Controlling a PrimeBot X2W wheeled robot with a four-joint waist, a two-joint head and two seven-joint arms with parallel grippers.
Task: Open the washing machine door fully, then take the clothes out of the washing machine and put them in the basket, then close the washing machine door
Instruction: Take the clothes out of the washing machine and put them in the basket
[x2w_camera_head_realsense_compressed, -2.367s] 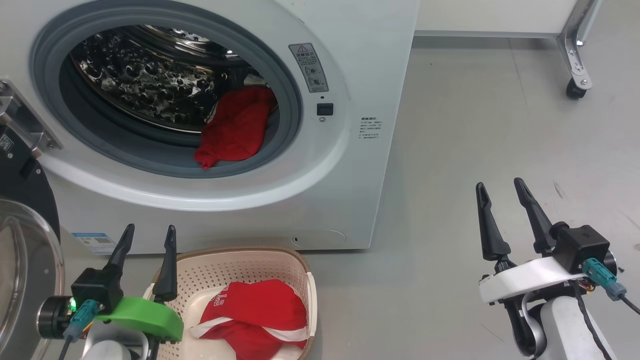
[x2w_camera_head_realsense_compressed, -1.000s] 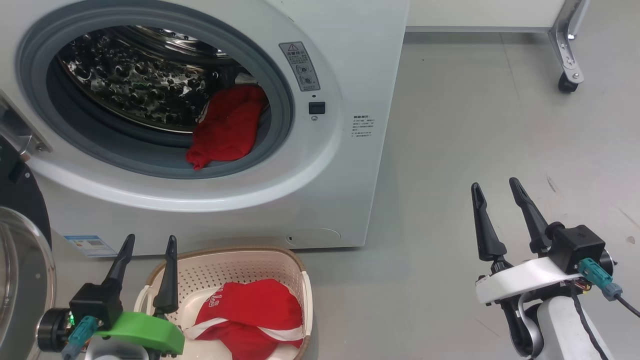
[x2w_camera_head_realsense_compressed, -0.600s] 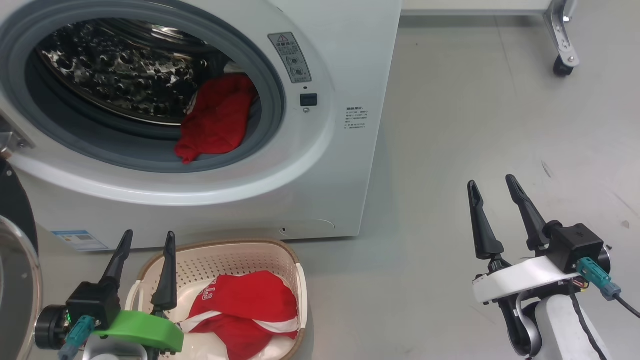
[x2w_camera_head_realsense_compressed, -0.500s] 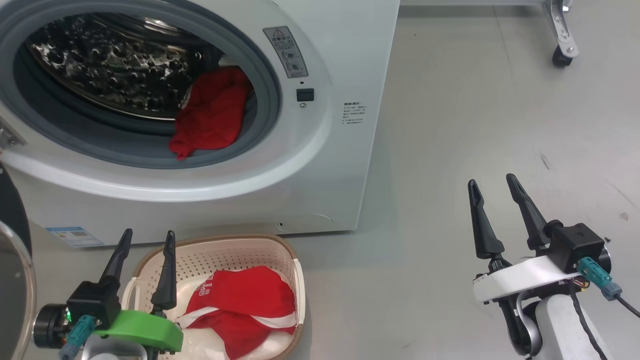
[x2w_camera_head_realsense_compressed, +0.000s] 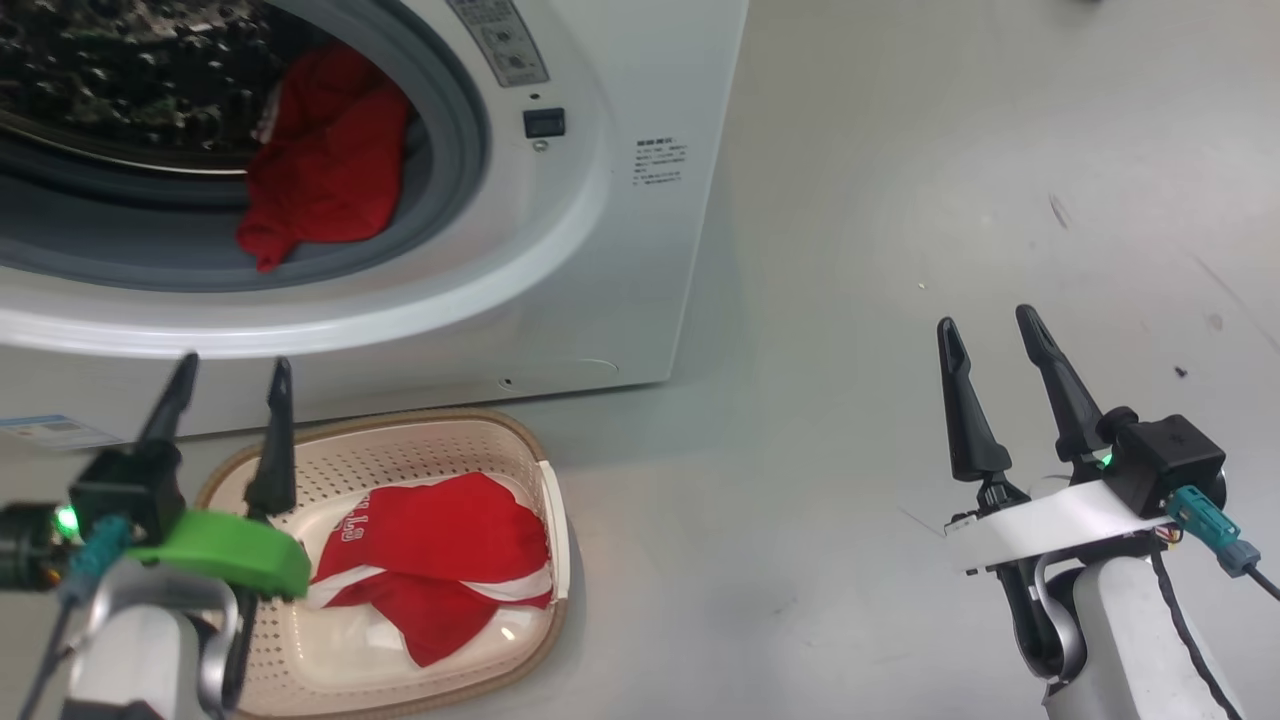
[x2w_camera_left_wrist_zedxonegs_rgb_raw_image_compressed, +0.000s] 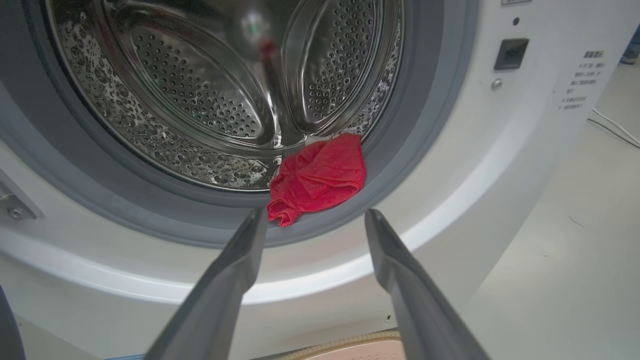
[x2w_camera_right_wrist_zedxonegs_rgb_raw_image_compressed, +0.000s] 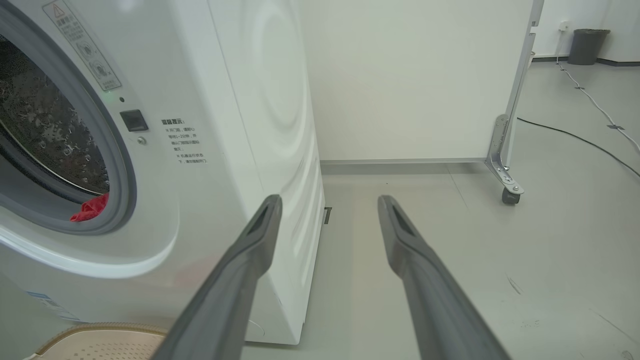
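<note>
The washing machine (x2w_camera_head_realsense_compressed: 620, 250) stands with its round mouth uncovered, and the clothes lie in two lots. One red jersey (x2w_camera_head_realsense_compressed: 320, 160) is bunched at the lower right of the machine's mouth. It is draped over the grey rubber ring (x2w_camera_head_realsense_compressed: 450, 110), with a corner hanging toward the front (the perforated steel drum (x2w_camera_left_wrist_zedxonegs_rgb_raw_image_compressed: 200, 100) gleams behind it). The basket (x2w_camera_head_realsense_compressed: 430, 455) sits on the floor (x2w_camera_head_realsense_compressed: 900, 250) just in front of the machine, below the right half of its mouth. A second jersey (x2w_camera_head_realsense_compressed: 440, 560), red with white trim and some lettering showing, lies crumpled inside the basket.

The left pincer (x2w_camera_head_realsense_compressed: 234, 360) hangs in front of the machine, over the basket's left edge. Its two dark fingers are spread wide and grasp nothing. In the left wrist view those fingers point toward the jersey in the machine's mouth, without touching it. The right pincer (x2w_camera_head_realsense_compressed: 985, 318) is well to the right of the machine, over bare floor. It too is released, with its fingers parted and empty.

Beyond the machine's right side stands a white panel (x2w_camera_right_wrist_zedxonegs_rgb_raw_image_compressed: 400, 75) on a metal foot with a castor (x2w_camera_right_wrist_zedxonegs_rgb_raw_image_compressed: 510, 195). A dark cable (x2w_camera_right_wrist_zedxonegs_rgb_raw_image_compressed: 575, 135) trails across the floor near it.
</note>
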